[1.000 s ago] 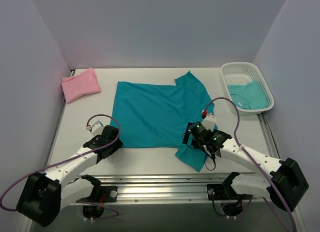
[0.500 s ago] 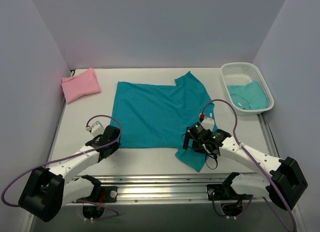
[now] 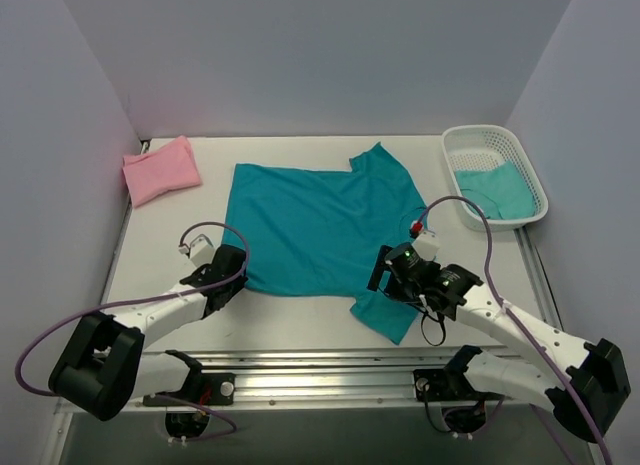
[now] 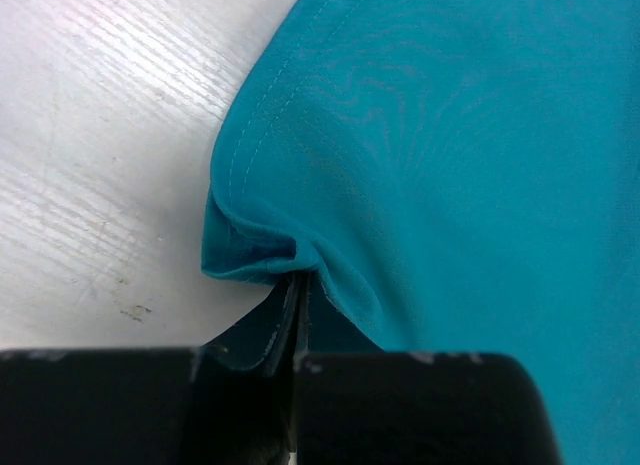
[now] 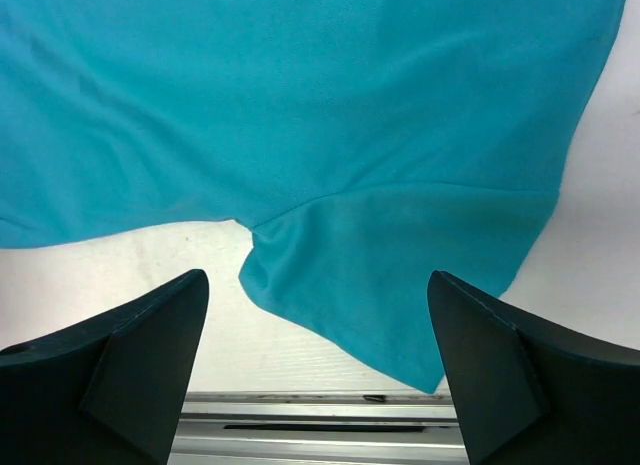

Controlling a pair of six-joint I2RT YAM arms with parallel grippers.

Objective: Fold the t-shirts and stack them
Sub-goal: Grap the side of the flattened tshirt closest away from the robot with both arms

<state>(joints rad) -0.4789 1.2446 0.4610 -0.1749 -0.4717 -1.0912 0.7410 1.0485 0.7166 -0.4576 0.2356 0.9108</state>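
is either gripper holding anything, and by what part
The left gripper pinches the spread teal t-shirt at its near hem corner; the right gripper is open, holding nothing.

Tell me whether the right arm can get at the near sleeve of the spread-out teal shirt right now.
Probably yes. The right tool hangs open directly above that sleeve of the teal shirt, and nothing lies across the fabric between its fingers, so a short drop should reach it.

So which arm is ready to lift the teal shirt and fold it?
Left. The left hand is shut on the shirt at its near corner; the right hand hangs open above the sleeve, gripping nothing.
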